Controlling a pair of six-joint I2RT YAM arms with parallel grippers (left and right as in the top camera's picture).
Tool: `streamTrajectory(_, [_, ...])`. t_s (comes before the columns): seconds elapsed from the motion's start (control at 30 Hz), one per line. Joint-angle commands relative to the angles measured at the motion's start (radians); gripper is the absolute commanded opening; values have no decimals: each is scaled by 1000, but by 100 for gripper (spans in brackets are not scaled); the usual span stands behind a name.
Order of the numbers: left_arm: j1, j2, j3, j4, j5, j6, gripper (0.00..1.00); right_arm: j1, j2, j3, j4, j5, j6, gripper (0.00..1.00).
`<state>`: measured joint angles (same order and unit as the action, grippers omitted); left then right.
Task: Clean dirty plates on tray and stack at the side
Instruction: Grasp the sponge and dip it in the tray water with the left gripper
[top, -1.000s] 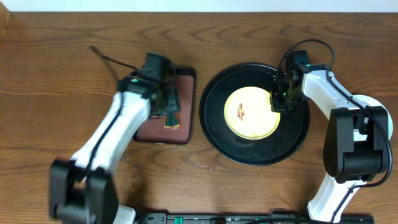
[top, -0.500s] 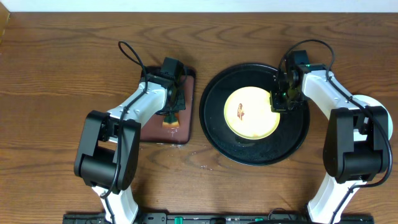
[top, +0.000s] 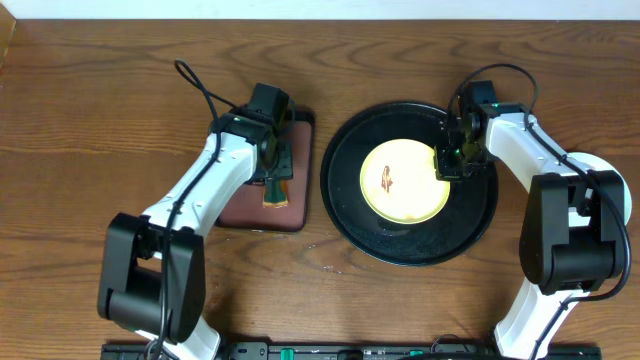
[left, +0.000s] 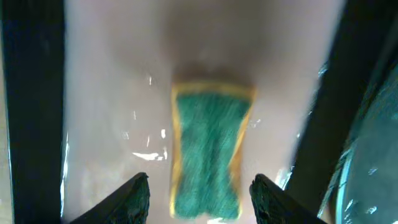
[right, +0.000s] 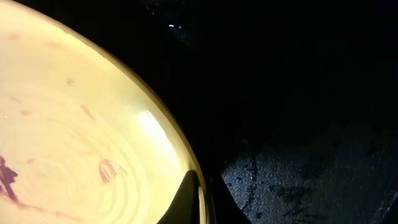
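So: right gripper (right: 202, 194) is clamped on the rim of the yellow plate (right: 74, 124), probably to steady it for scrubbing; left gripper (left: 200, 190) hangs open, sponge (left: 208, 149) on the tray below its fingers, ungripped.

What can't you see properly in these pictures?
Sponge: blurred in left wrist view; overhead, left gripper covers most of it.
Yellow plate: right wrist view cuts most off; anything beneath it is hidden.
Pale round thing by right arm: mostly covered.
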<state>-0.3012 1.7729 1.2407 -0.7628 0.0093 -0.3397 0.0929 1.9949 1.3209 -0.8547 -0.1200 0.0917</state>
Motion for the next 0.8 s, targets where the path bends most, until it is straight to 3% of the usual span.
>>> streamTrajectory(0.0, [2, 31, -42, -29, 45, -39, 54, 0, 19, -11, -5, 7, 27, 1])
streamTrajectory(0.23, [0, 40, -196, 98, 92, -38, 48, 0, 19, -11, -5, 7, 27, 1])
streamTrajectory(0.3, [0, 40, -213, 141, 84, -20, 34, 0, 19, -11, -5, 7, 27, 1])
streamTrajectory(0.37, [1, 40, -216, 177, 84, 37, 9, 0, 19, -11, -4, 7, 27, 1])
streamTrajectory(0.57, [11, 26, -138, 136, 84, 71, 7, 0, 19, -11, -5, 7, 27, 1])
streamTrajectory(0.6, [11, 19, -113, 114, 84, 71, 8, 0, 19, -11, -5, 7, 27, 1])
streamTrajectory(0.63, [11, 12, -94, 95, 84, 71, 15, 0, 19, -11, -5, 7, 27, 1])
streamTrajectory(0.67, [11, 5, -78, 81, 84, 71, 36, 0, 19, -11, -4, 7, 27, 1])
streamTrajectory(0.7, [11, -2, -67, 73, 84, 71, 47, 0, 19, -11, -4, 7, 27, 1])
streamTrajectory(0.77, [11, -14, -61, 77, 81, 84, 55, 0, 19, -11, -4, 7, 27, 1])
